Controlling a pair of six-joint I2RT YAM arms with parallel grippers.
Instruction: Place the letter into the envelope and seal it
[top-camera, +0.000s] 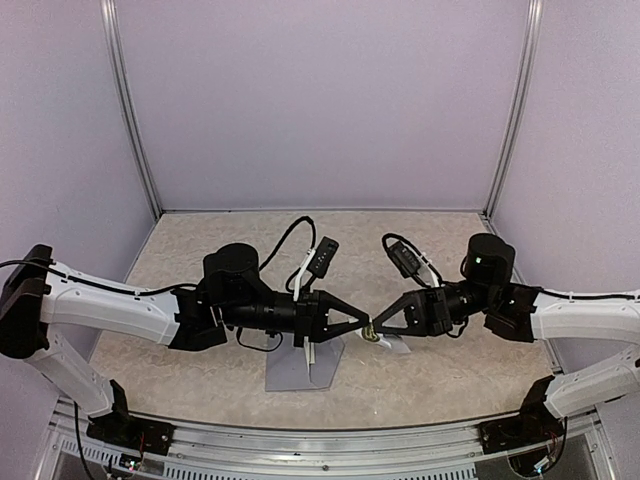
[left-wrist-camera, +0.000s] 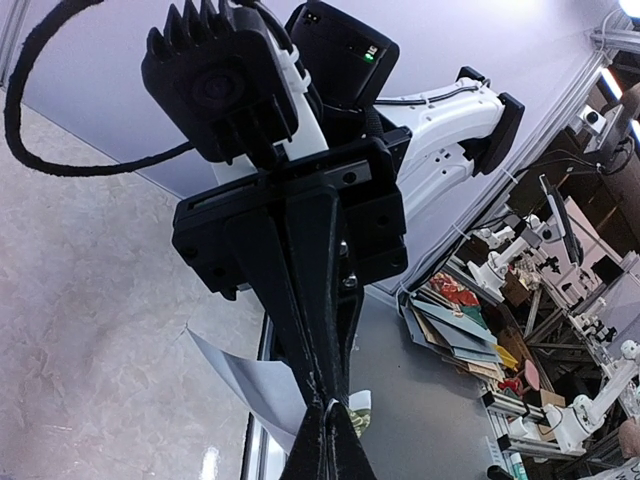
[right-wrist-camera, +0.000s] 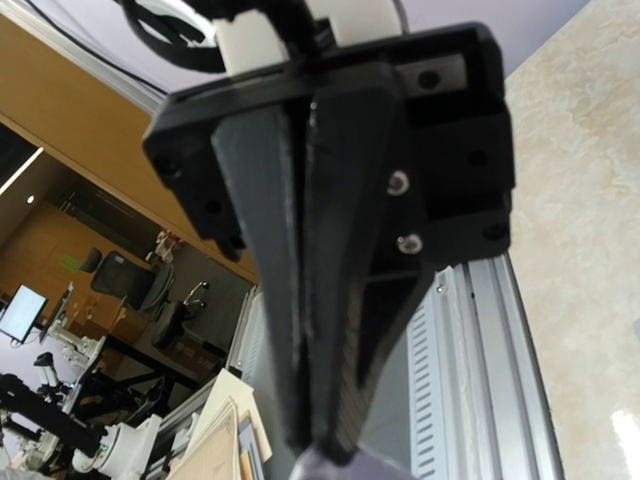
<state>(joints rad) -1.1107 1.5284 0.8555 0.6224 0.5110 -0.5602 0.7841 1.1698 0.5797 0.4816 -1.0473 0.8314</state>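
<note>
The grey-blue envelope (top-camera: 300, 368) lies flat on the table under my left gripper. No letter is in view. My left gripper (top-camera: 365, 325) and right gripper (top-camera: 377, 328) meet tip to tip above the table, just right of the envelope. The left gripper (left-wrist-camera: 330, 430) is shut on a thin edge of the small white strip with stickers (left-wrist-camera: 358, 412), which hangs at the meeting point (top-camera: 392, 344). The right gripper (right-wrist-camera: 330, 450) is shut with its jaws pressed together. I cannot tell whether anything is between them.
The beige table (top-camera: 200, 250) is walled in by lilac panels at the back and sides. A metal rail (top-camera: 330, 440) runs along the near edge between the arm bases. Both arms reach inward and cross the middle of the table.
</note>
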